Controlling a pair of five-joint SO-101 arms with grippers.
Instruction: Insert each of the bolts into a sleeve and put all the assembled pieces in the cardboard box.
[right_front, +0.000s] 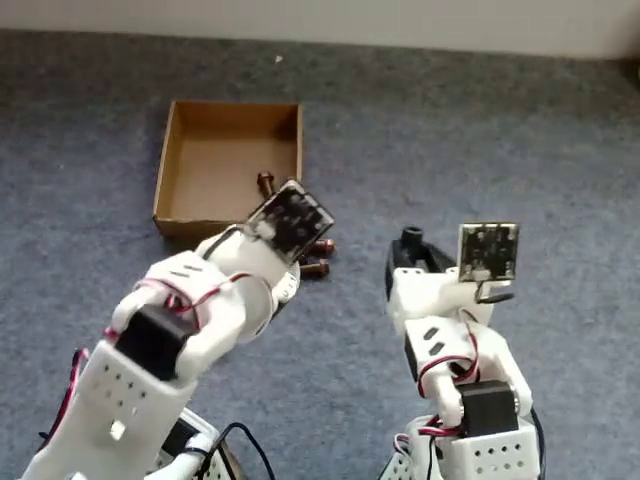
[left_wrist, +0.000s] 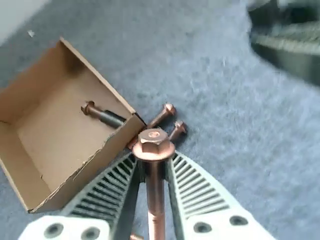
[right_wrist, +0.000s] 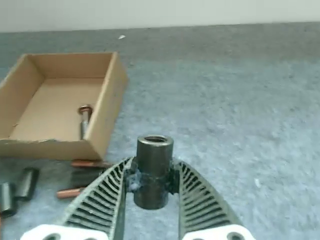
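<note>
**Bolt in one gripper, sleeve in the other, over grey carpet**

The surface was a grey, carpet-like mat, with a strip of pale wall along its far edge.

The left gripper was closed on a copper-coloured bolt, its hexagonal flanged head sticking out just past the fingertips. The right gripper was clamped round a dark, short sleeve that stood upright between its fingers with the bore open at the top.

Just beyond the left gripper's tips lay two loose bolts, close together on the mat beside the near corner of the cardboard box. The box was shallow, brown and open-topped, and sat ahead of both grippers. Inside it lay one assembled piece, a bolt head showing at the end of a dark sleeve.

In the right wrist view, two loose sleeves lay off to the side of that gripper, near the box's front wall.
</note>
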